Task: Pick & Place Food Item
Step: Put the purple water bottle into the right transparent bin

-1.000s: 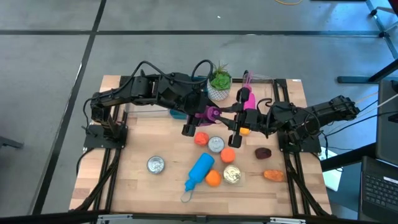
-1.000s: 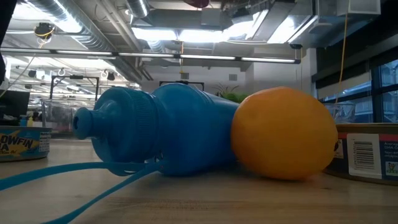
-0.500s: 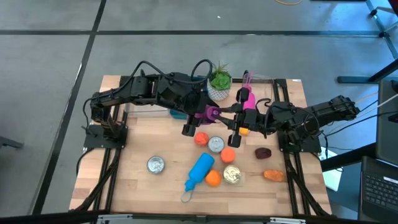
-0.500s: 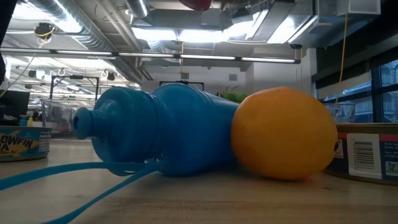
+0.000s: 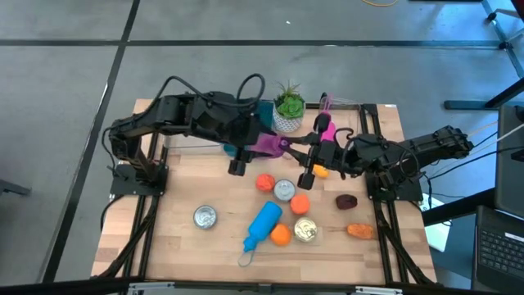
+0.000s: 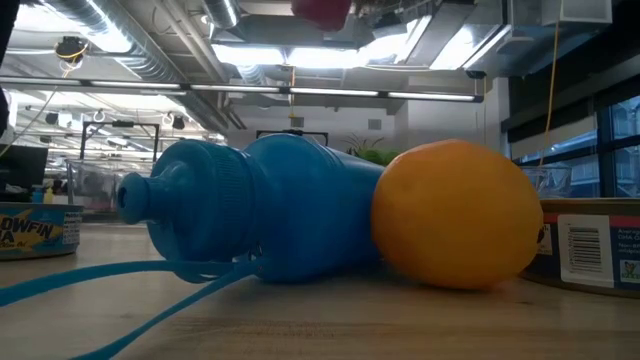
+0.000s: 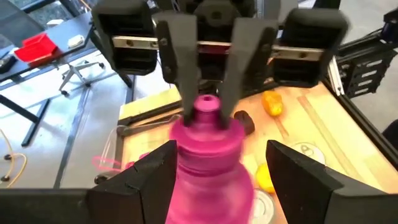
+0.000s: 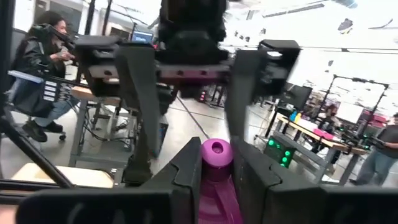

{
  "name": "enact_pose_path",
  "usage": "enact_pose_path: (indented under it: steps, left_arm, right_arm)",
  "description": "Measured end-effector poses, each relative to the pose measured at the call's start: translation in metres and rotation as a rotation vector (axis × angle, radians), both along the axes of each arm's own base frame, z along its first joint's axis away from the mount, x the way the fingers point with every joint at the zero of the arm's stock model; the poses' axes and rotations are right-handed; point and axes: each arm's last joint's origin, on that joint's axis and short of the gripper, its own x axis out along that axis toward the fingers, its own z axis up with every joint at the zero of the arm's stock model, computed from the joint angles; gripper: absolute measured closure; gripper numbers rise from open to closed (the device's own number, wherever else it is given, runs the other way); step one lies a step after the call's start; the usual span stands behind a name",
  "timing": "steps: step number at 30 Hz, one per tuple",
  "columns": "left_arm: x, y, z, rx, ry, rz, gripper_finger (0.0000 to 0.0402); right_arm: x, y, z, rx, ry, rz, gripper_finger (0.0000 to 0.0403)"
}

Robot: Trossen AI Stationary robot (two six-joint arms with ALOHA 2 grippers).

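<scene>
Pink bottle [image 5: 270, 145] hangs above the worktop [image 5: 188, 184] between both arms, likely a handover. Right gripper [image 8: 216, 171] pinches its neck just under the cap, fingers pressed in tight; this looks like the carrying grip. Left gripper [image 7: 214, 177] sits at the opposite end, fingers spread either side of the bottle body and not clearly touching, so probably letting go or not gripping. Below the grippers: red-orange fruit [image 5: 265, 182], silver can [image 5: 284, 190], blue bottle [image 5: 263, 224] lying beside an orange [image 5: 281, 235]. Potted plant [image 5: 288, 109] just behind them.
</scene>
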Motion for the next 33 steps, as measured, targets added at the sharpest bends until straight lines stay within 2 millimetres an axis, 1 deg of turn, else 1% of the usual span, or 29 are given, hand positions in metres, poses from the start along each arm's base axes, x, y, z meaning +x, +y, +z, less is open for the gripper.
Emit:
enact_pose_path:
  steps: [4, 9, 13, 16, 25, 29, 33]
  left_arm:
    - [-0.013, 0.001, 0.003, 0.014, 0.016, 0.043, 0.0167]
    - [-0.032, 0.004, 0.008, 0.024, 0.036, 0.115, 0.0168]
    - [-0.041, 0.006, 0.007, 0.041, 0.069, 0.207, 0.0167]
    - [-0.047, 0.007, 0.008, 0.044, 0.081, 0.228, 0.0168]
    - [-0.061, 0.007, 0.005, 0.038, 0.141, 0.235, 0.0171]
    - [-0.068, 0.007, 0.002, 0.028, 0.196, 0.244, 0.0171]
    - [-0.074, 0.007, 0.000, 0.013, 0.229, 0.245, 0.0171]
  right_arm:
    - [-0.001, -0.003, -0.001, 0.000, 0.017, -0.118, 0.0331]
    - [-0.004, -0.012, -0.004, -0.012, 0.075, -0.373, 0.0334]
    - [-0.005, -0.023, -0.009, -0.013, 0.131, -0.556, 0.0334]
    - [-0.005, -0.034, -0.014, -0.006, 0.170, -0.676, 0.0333]
    - [-0.011, -0.074, -0.029, 0.074, 0.249, -0.816, 0.0334]
    - [-0.025, -0.090, -0.028, 0.120, 0.258, -0.885, 0.0333]
    - [-0.044, -0.101, -0.024, 0.176, 0.252, -0.931, 0.0333]
